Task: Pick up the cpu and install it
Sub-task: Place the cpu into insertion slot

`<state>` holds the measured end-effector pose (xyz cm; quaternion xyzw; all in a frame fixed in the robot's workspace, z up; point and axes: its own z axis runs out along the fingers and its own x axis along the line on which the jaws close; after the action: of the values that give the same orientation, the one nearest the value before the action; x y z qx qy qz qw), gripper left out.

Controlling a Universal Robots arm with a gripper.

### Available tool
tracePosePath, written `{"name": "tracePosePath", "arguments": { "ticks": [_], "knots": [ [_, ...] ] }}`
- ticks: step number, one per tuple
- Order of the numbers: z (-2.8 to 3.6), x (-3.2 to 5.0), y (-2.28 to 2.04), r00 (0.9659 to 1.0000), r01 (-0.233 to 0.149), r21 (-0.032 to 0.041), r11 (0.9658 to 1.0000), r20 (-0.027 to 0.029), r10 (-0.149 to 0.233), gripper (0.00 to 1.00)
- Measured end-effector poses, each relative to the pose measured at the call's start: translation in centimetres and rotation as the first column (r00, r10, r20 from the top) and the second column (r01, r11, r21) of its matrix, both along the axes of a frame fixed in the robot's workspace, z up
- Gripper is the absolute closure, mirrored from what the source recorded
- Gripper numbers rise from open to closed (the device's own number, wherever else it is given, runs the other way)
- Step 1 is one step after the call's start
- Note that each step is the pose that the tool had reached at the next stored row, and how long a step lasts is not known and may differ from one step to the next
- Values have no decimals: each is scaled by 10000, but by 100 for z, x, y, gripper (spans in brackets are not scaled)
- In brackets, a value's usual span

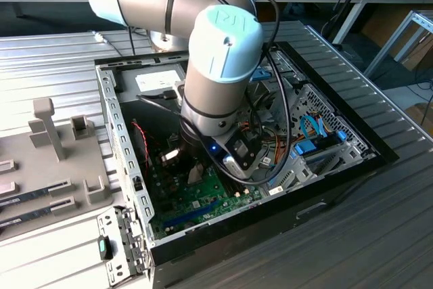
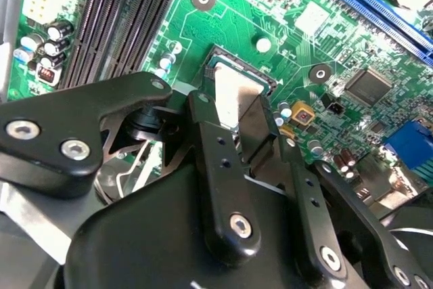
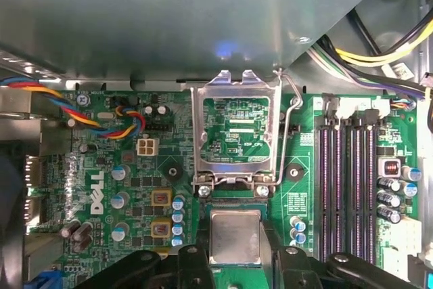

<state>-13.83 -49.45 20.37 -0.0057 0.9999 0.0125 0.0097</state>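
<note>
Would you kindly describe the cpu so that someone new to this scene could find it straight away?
Look inside the open computer case at the green motherboard, just past the raised metal socket frame. The cpu sits there between the black fingers of the gripper. It is a flat square with a plain silvery top, unlike the small dark chips soldered nearby.

Motherboard (image 3: 101, 187) bright green, fine pale traces. Cpu (image 3: 235, 237) silvery-grey top, thin green rim. Gripper (image 2: 247, 137) matte black. Socket frame (image 3: 235, 130) shiny silver. Memory slots (image 3: 348, 167) black. Fan wires (image 3: 101, 116) red, yellow, blue, black. Expansion slot (image 2: 365, 5) blue.
</note>
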Motion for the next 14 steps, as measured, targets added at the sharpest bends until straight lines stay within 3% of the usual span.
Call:
{"name": "tracePosePath", "arguments": {
  "ticks": [14],
  "knots": [
    [-22,-2,-16,10000,1,-22,10000,0,-1,61]
  ]
}}
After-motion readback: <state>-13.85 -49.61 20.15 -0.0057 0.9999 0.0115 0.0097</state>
